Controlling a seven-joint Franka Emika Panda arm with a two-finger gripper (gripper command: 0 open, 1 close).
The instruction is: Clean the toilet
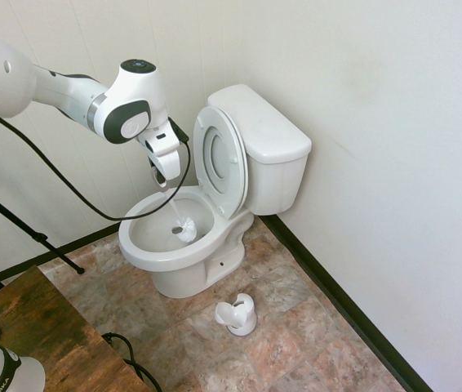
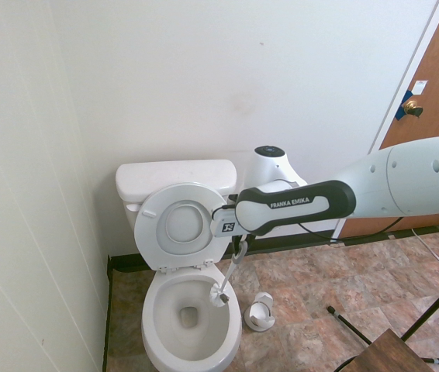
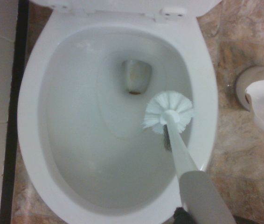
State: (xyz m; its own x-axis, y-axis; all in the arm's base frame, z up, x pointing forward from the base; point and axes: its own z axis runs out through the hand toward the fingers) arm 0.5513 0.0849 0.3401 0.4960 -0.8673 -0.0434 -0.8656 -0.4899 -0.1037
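walls (image 2: 204,77): plain white | floor (image 1: 296,327): mottled brown tile | baseboard (image 1: 337,298): black | door (image 2: 437,116): brown wood

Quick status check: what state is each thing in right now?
Toilet: seat and lid raised against the tank, bowl open.
Brush: held by its handle, head down inside the bowl.
Hand: shut on the brush handle, pointing down over the bowl.
Brush holder: empty, on the floor beside the toilet.
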